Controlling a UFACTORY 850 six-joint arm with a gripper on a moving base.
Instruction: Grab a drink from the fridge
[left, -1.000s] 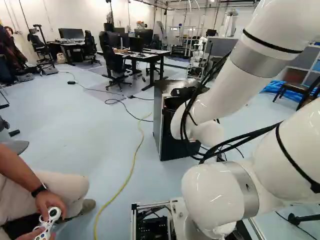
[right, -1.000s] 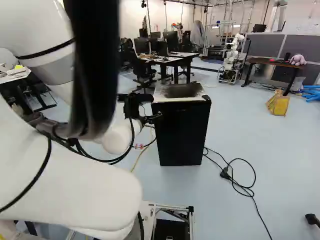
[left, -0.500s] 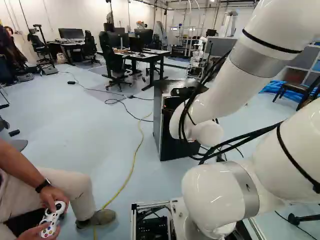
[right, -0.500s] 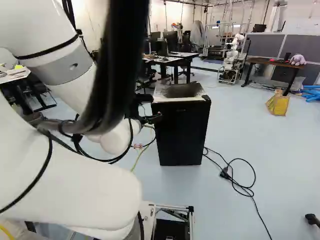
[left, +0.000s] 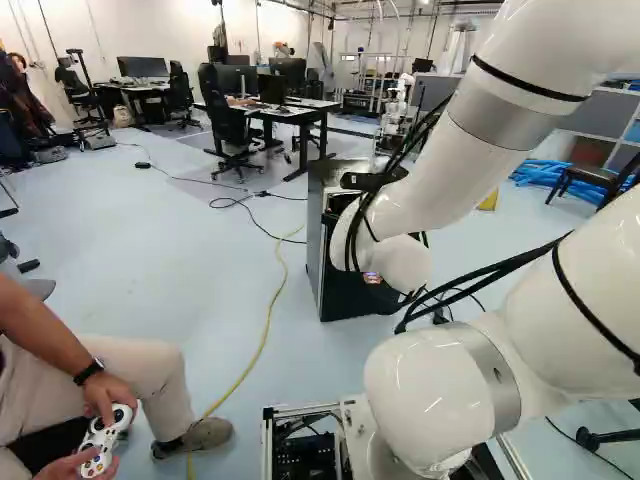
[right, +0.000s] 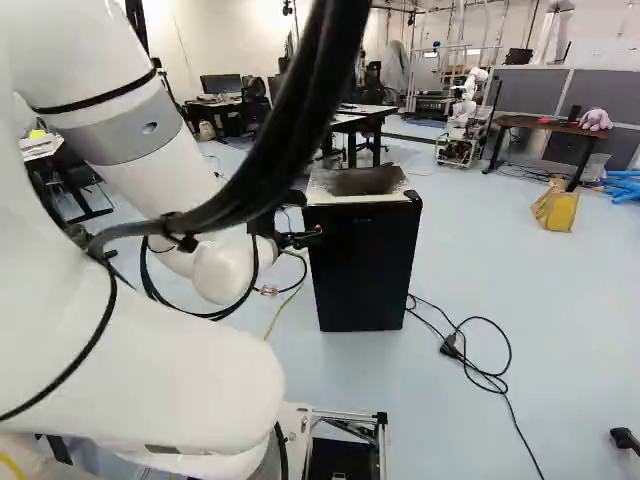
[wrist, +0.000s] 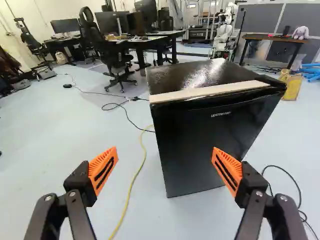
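1. The white arm (left: 420, 200) reaches out toward the fridge (right: 362, 268), its claw (right: 308, 237) held up off the floor.
2. Claw (wrist: 164, 155) spread wide, the two orange pads (wrist: 102, 171) stand well apart with nothing pinched between them.
3. The fridge stands on the floor ahead, more to the right finger's side, its black front toward the claw and a pale strip (wrist: 210, 92) along the top front edge.
4. A yellow cable (wrist: 131, 187) runs near and left of the fridge; a black cable (right: 510, 352) curls to the right.
5. Far right, a toy (right: 596, 120) sits on a desk (right: 545, 124).
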